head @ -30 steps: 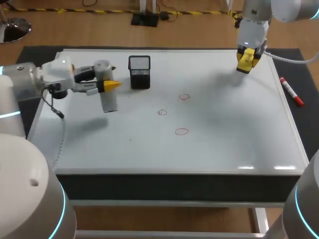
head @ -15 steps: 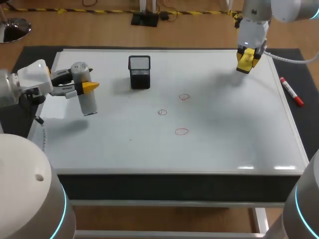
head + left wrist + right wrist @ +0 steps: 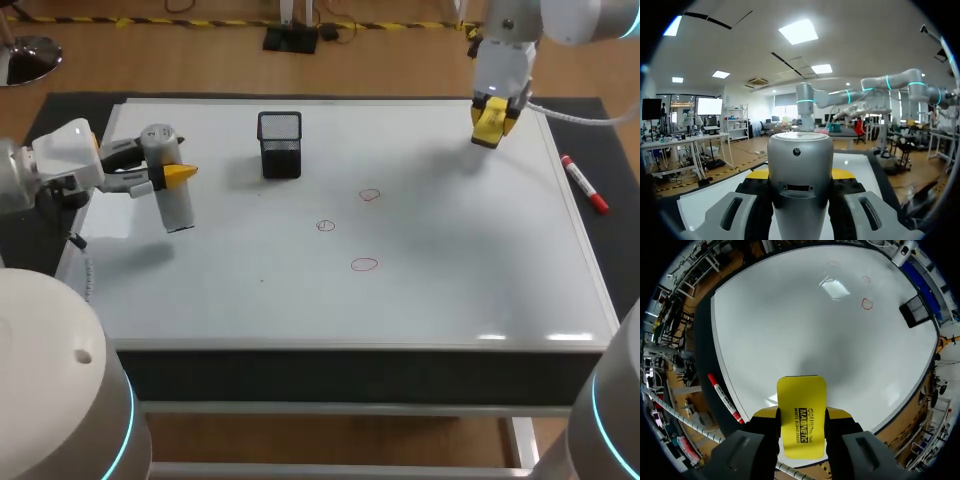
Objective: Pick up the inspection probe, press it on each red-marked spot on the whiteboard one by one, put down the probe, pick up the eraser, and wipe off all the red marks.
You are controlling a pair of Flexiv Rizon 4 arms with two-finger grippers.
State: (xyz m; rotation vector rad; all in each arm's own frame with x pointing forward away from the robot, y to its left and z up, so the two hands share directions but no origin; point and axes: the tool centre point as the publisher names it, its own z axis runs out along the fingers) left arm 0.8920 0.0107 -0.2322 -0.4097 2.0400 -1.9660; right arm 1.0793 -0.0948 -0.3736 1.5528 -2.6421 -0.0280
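My left gripper (image 3: 172, 173) is shut on the grey cylindrical probe (image 3: 170, 192), held above the whiteboard's left part; the probe (image 3: 800, 185) fills the space between the fingers of that gripper (image 3: 800, 175) in the left wrist view. My right gripper (image 3: 493, 112) hangs over the board's far right corner, shut on the yellow eraser (image 3: 491, 122). In the right wrist view the eraser (image 3: 801, 415) sits between the fingers of the gripper (image 3: 801, 415). Three red circles (image 3: 370, 195), (image 3: 326, 225), (image 3: 364, 264) are drawn near the middle of the whiteboard (image 3: 450, 270); I see a red circle (image 3: 867, 303) far ahead of the eraser.
A black mesh cup (image 3: 280, 144) stands on the board at the back, between the probe and the red marks. A red marker pen (image 3: 584, 184) lies on the dark mat right of the board, the same pen (image 3: 724, 396) beside the eraser.
Over the first half second my left arm drew the probe leftward, away from the mesh cup; since then it has stayed put. My right arm with the eraser has barely moved.
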